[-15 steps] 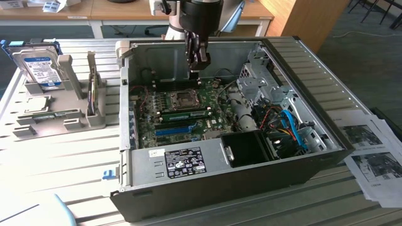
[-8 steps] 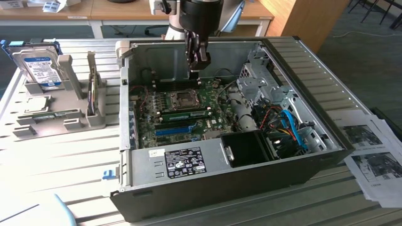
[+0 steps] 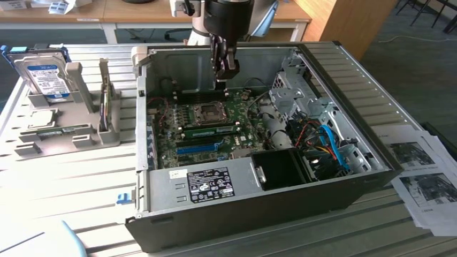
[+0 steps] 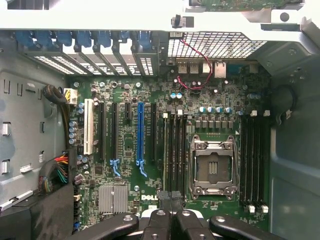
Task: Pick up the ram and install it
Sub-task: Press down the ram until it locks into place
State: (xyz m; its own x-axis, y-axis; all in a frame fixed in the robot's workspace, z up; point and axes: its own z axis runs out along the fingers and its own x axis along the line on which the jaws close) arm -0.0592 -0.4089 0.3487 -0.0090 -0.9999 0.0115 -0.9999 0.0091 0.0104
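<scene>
Slatted table bears an open computer case; claw clenched above the motherboard, arm cut off.

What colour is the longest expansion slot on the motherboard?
Blue; the expansion slot stands among black ones, clearest in the wrist view.
</scene>
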